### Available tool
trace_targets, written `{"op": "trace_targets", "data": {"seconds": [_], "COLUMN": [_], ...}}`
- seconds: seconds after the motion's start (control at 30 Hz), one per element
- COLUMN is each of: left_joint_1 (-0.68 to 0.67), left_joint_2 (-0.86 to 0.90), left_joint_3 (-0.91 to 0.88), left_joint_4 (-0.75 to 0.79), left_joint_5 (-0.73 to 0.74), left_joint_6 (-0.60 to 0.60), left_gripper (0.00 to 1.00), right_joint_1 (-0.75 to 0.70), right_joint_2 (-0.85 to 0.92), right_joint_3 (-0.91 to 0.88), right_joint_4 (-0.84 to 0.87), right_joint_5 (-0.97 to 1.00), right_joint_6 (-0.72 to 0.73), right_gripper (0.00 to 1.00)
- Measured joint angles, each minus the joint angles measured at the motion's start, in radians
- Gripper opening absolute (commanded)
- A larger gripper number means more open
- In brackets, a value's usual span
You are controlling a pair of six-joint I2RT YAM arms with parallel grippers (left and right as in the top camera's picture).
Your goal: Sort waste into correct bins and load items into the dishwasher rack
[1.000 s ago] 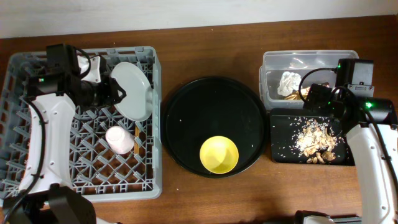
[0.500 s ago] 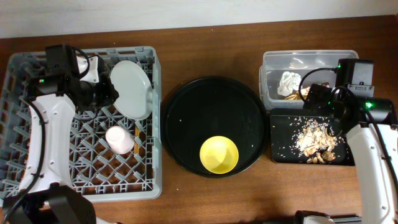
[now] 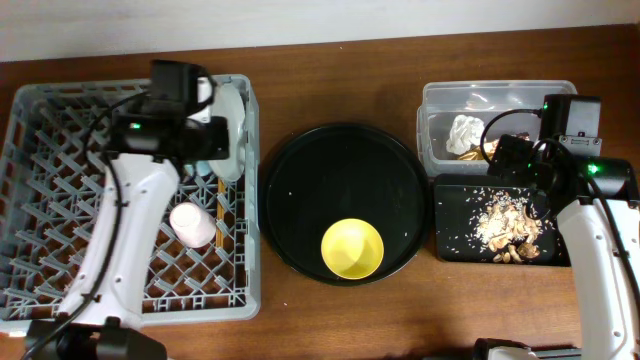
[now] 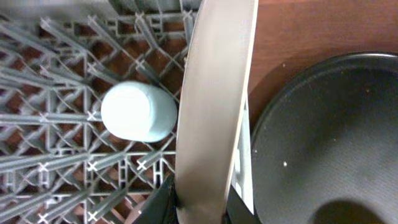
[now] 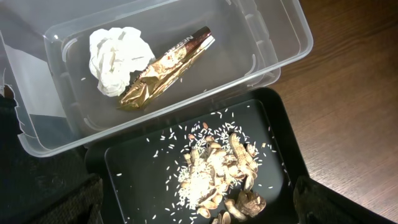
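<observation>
My left gripper [image 3: 216,150] is shut on the pale grey-white plate [image 3: 233,118] and holds it on edge over the grey dishwasher rack [image 3: 60,200], by its right wall. In the left wrist view the plate [image 4: 214,106] stands between my closed fingers [image 4: 158,204], with the light-blue cup [image 4: 137,112] beside it. The pink cup [image 3: 192,224] and chopsticks [image 3: 218,212] lie in the rack. The yellow bowl [image 3: 352,248] sits apart. My right gripper [image 5: 199,202] is open and empty over the black tray [image 5: 137,168] of food scraps [image 5: 217,168]. The napkin [image 5: 115,53] and gold wrapper [image 5: 165,68] lie in the clear tub [image 5: 286,37].
A large round black tray [image 3: 340,170] lies mid-table between the rack and the bins, with the yellow bowl on its front part. The clear tub [image 3: 480,92] stands behind the black tray [image 3: 450,230] at the right. Bare wooden table surrounds them.
My left arm has swung right along the back of the rack with the plate, which now stands on edge near the rack's right wall. The right arm has not moved.
</observation>
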Motion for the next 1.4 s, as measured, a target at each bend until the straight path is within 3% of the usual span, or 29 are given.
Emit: {"op": "trace_targets", "data": {"seconds": [0.2,0.63,0.67,0.73,0.77,0.87,0.97,1.17,1.3,1.4], "left_joint_1": [-0.065,-0.073,-0.073,-0.074,-0.077,-0.087,-0.089,-0.09,-0.11,-0.134], "left_joint_2": [0.0,0.12,0.12,0.12,0.121,0.121,0.121,0.099,-0.039,-0.165], "left_joint_3": [0.0,0.005,0.005,0.005,0.005,0.005,0.008,0.102,0.146,0.159], "left_joint_4": [0.032,0.106,0.112,0.124,0.13,0.133,0.136,0.09,-0.025,-0.148], "left_joint_5": [-0.126,-0.19,-0.194,-0.195,-0.192,-0.18,-0.177,-0.182,-0.171,-0.084], "left_joint_6": [-0.039,-0.053,-0.053,-0.056,-0.051,-0.055,-0.058,-0.06,-0.103,-0.127], "left_gripper": [0.14,0.15,0.26,0.63,0.71,0.8,0.99,0.99,0.99,0.96], "right_joint_1": [0.0,0.0,0.0,0.0,0.0,0.0,0.0,0.0,0.0,0.0], "right_joint_2": [0.0,0.0,0.0,0.0,0.0,0.0,0.0,0.0,0.0,0.0], "right_joint_3": [0.0,0.0,0.0,0.0,0.0,0.0,0.0,0.0,0.0,0.0], "right_joint_4": [0.0,0.0,0.0,0.0,0.0,0.0,0.0,0.0,0.0,0.0], "right_joint_5": [0.0,0.0,0.0,0.0,0.0,0.0,0.0,0.0,0.0,0.0], "right_joint_6": [0.001,0.001,0.0,0.0,0.001,0.0,0.001,0.0,0.0,0.001], "right_gripper": [0.99,0.99,0.99,0.99,0.99,0.99,0.99,0.99,0.99,0.99]}}
